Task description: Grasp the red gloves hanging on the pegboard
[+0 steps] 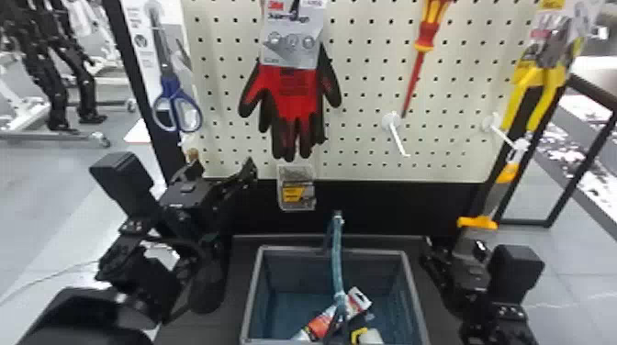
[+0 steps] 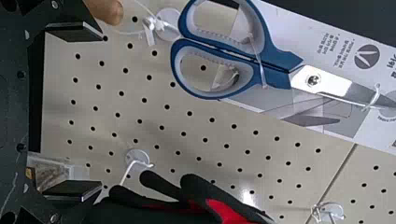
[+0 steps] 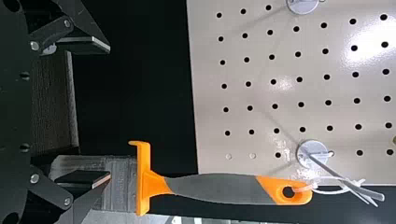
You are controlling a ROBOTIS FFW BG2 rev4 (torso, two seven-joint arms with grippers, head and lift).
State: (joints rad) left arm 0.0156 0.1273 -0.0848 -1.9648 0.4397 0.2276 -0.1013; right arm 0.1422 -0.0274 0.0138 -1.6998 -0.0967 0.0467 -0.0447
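Hanging at the left edge of the pegboard (image 1: 367,69), one pair of blue-handled scissors (image 1: 176,108) is tied to a printed card. Just below, the left gripper (image 2: 74,109) has its fingers spread wide, holding nothing. Next come the red gloves (image 1: 290,98), black at the fingertips, hung under one grey header card with lettering, above and right of that gripper. Further right hang one red-and-yellow screwdriver (image 1: 424,41) and one orange-and-grey scraper (image 3: 219,189). The right gripper (image 3: 86,112) sits low near the scraper's blade end, fingers parted and empty.
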